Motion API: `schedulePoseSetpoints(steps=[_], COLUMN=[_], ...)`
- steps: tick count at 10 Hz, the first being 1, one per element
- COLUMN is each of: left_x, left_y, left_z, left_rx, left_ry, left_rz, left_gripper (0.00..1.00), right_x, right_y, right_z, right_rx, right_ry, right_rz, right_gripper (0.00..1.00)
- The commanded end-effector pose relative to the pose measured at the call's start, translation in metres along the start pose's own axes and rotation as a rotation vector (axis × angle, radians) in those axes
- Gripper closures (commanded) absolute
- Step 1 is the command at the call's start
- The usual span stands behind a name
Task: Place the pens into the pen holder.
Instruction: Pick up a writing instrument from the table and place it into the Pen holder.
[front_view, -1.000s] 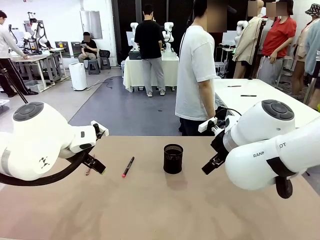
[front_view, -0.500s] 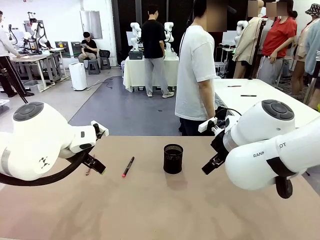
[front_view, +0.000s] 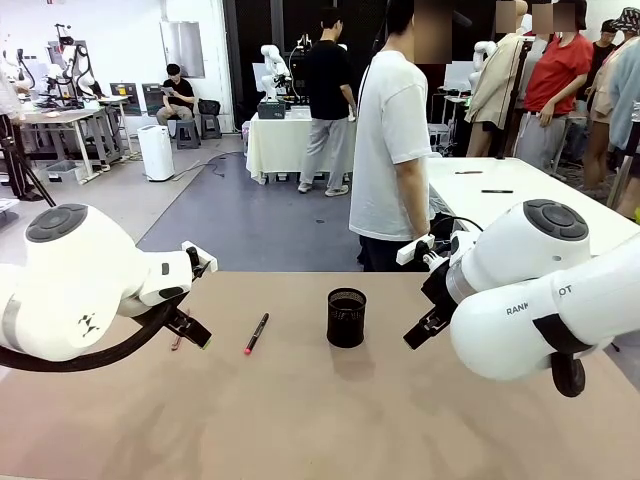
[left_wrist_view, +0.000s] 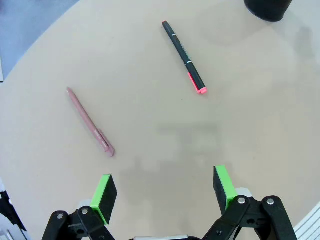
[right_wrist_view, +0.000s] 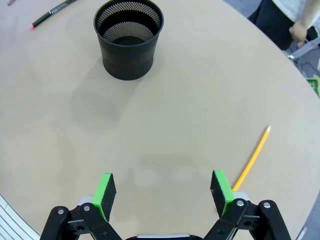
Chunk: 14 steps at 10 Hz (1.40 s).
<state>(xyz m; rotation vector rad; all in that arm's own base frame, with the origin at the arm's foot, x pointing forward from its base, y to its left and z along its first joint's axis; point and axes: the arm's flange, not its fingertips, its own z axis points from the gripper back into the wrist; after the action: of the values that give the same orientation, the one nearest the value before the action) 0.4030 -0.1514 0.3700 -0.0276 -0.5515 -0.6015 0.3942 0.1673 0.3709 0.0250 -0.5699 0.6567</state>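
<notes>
The pen holder (front_view: 346, 318), a black mesh cup, stands upright mid-table and looks empty from the right wrist view (right_wrist_view: 129, 37). Left of it lies a black pen with a pink-red tip (front_view: 256, 334), flat on the table. A reddish-brown pen (left_wrist_view: 90, 121) lies farther left, just ahead of my left gripper (left_wrist_view: 165, 187), which hovers open above the table with nothing between its pads. A yellow pencil-like pen (right_wrist_view: 252, 157) lies close beside one finger of my right gripper (right_wrist_view: 162, 189). That gripper is open too, hovering right of the holder (front_view: 420, 330).
A person in a white T-shirt (front_view: 392, 150) stands at the far edge of the table, with a hand (right_wrist_view: 300, 32) near the edge. The tan tabletop (front_view: 330, 420) has free room in front of the holder. Other people and tables are far behind.
Both arms and all the pens are where they were. A person in black far in the background has walked to the right.
</notes>
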Motion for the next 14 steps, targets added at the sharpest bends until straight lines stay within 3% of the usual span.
schedulePoseSetpoints(steps=[1, 3, 7, 11, 14], left_x=[0.000, 0.000, 0.018, 0.045, 0.054], left_y=[0.000, 0.000, 0.002, 0.029, 0.067], left_z=[0.000, 0.000, 0.017, 0.067, 0.104], left_rx=[0.000, 0.000, -0.170, -0.375, -0.369], left_ry=[0.000, 0.000, 0.129, 0.020, -0.107], left_rz=[0.000, 0.000, -0.031, -0.071, -0.131], left_gripper=[0.00, 0.00, 0.00, 0.00, 0.00], right_x=[0.000, 0.000, 0.016, 0.042, 0.055], right_y=[0.000, 0.000, -0.004, -0.051, -0.102], right_z=[0.000, 0.000, 0.019, 0.056, 0.091], right_rx=[0.000, 0.000, 0.218, 0.404, 0.491], right_ry=[0.000, 0.000, -0.019, -0.048, -0.130], right_rz=[0.000, 0.000, 0.040, 0.097, 0.175], right_gripper=[0.00, 0.00, 0.00, 0.00, 0.00])
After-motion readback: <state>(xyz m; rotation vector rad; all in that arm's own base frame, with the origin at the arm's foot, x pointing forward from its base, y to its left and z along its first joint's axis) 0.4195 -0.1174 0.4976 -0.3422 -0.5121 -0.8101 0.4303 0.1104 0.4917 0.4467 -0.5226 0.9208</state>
